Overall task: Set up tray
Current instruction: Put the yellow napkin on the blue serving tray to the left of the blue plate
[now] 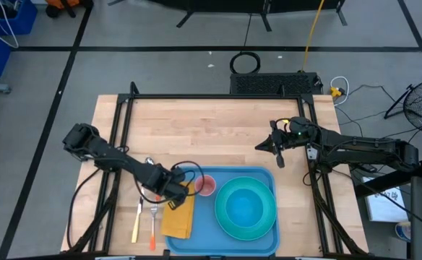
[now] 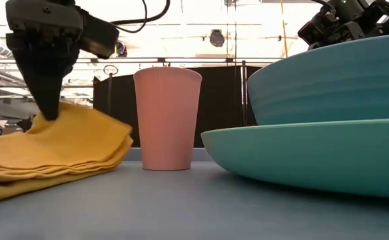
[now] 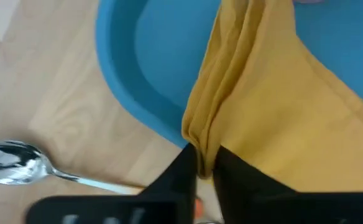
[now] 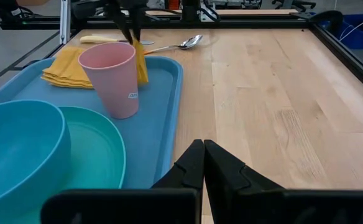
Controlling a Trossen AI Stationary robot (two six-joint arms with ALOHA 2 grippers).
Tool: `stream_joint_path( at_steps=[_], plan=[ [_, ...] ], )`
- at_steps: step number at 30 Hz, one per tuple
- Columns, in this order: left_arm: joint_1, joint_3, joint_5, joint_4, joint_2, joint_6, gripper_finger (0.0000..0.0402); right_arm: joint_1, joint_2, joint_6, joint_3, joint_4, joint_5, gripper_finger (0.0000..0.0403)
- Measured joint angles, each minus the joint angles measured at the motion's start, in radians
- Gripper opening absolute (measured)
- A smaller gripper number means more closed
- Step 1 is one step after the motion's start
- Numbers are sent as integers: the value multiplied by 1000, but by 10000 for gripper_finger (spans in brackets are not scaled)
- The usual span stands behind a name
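1. I see the tray at the near edge of the table, right of centre, long side along the table edge.
2. On the tray: a bowl sitting in a plate on its right half, and a pink cup upright near its far left corner.
3. The yellow napkin lies folded over the tray's left rim, part on the tray, part on the table.
4. My left gripper is down at the napkin's far corner, just beside the cup. The left wrist view shows its jaws closed on a pinched fold of the cloth; the low view shows that corner lifted into a peak under the gripper.
5. My right gripper hangs above bare table beyond the tray's far right corner, well apart from everything. Its jaws are pressed together, empty.
6. On the table left of the tray: a spoon, a fork with an orange handle, and a knife with a yellow handle, side by side, none touching the tray.
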Motion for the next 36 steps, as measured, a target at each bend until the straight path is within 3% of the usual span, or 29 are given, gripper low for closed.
stream_joint_path(
  at_steps=[10, 14, 17, 22, 27, 31, 36],
  plan=[
    [18, 80, -1, -133, -13, 118, 221, 0, 0, -1, 0, -6, 0, 4],
    [-37, 166, 17, -132, -13, 133, 261, 0, 0, -3, 0, -6, 0, 4],
    [-106, 217, -24, -84, -12, 140, 261, 0, 0, -2, 0, -6, 0, 4],
    [-208, 245, -82, 87, 50, 171, 220, 0, 0, -1, 0, -5, 0, 4],
    [-273, 306, -31, 97, 204, 188, 195, 0, 0, 5, 0, -5, 0, 4],
    [-304, 404, 20, 1, 322, 266, 213, 0, 0, 8, 0, 2, 0, 4],
    [-341, 532, -3, -106, 390, 330, 257, 0, 0, 16, 0, 12, 0, 4]
  ],
)
